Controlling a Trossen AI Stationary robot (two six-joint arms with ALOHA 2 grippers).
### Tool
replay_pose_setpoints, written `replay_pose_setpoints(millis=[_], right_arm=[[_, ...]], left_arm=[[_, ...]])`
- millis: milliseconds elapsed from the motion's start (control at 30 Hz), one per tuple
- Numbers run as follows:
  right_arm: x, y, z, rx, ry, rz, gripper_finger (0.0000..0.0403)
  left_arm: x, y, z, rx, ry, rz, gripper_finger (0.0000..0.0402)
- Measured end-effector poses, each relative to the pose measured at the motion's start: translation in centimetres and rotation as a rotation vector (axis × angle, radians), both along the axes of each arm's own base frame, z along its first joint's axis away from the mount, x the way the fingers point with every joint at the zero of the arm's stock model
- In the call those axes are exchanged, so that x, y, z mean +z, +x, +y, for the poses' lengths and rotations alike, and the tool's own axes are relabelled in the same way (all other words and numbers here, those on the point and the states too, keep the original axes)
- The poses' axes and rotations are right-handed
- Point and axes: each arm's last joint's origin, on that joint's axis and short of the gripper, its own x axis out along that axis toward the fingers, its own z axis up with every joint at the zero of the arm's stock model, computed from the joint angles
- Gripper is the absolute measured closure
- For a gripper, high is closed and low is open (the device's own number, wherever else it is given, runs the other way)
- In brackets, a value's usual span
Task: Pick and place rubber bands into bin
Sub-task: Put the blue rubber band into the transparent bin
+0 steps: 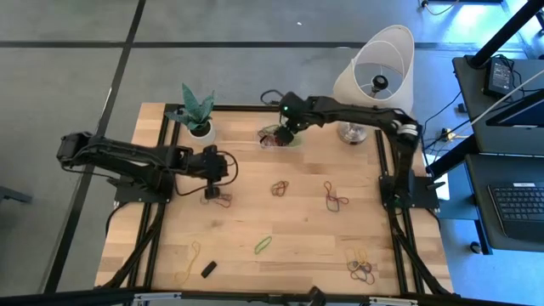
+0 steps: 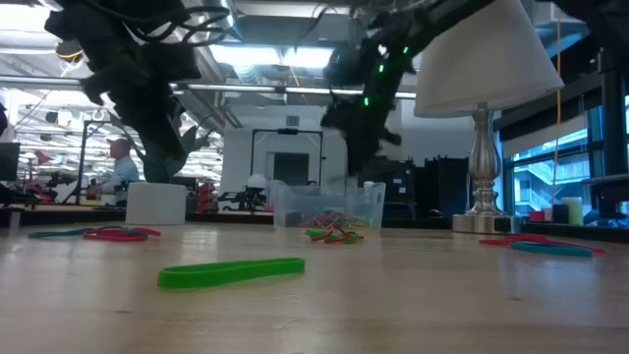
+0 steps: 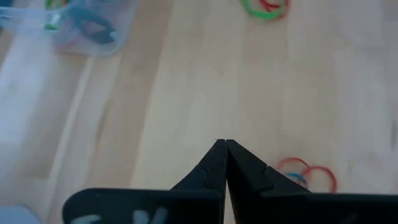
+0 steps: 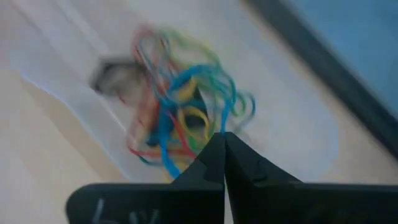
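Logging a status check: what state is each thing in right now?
Left gripper: shut, empty, above the table.
Right gripper: shut, over the bin.
Bin: upright, holding a tangle of rubber bands.
Lamp: upright.
Plant pot: upright.

Clear low-walled bin [image 1: 280, 138] sits upright at the counter's far edge, holding a tangle of multicoloured rubber bands [image 4: 177, 121]. Further bands lie scattered in small clusters across the counter.

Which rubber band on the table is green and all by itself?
The single green band near the table's front middle. It lies alone as one flat loop, while most other rubber bands sit in mixed-colour clusters.
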Motion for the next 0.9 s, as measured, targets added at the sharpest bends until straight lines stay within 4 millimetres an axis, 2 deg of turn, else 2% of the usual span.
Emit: replay_pose_setpoints(millis=[100, 233, 533, 900], right_arm=[[-2.1, 0.2, -0.4, 0.041, 0.021, 0.090, 0.0402], [-3.5, 0.5, -0.5, 0.061, 0.028, 0.128, 0.0398], [-3.3, 0.7, -0.7, 0.058, 0.013, 0.104, 0.0351], [-3.2, 0.6, -0.7, 0.003, 0.028, 0.082, 0.0290]], left_arm=[[0.1, 0.0, 0.7, 0.041, -0.003, -0.012, 0.0398], [0.2, 0.1, 1.4, 0.082, -0.007, -0.030, 0.0398], [0.2, 0.1, 1.8, 0.100, -0.011, -0.040, 0.0398], [0.1, 0.1, 1.4, 0.000, -0.082, -0.031, 0.0398]])
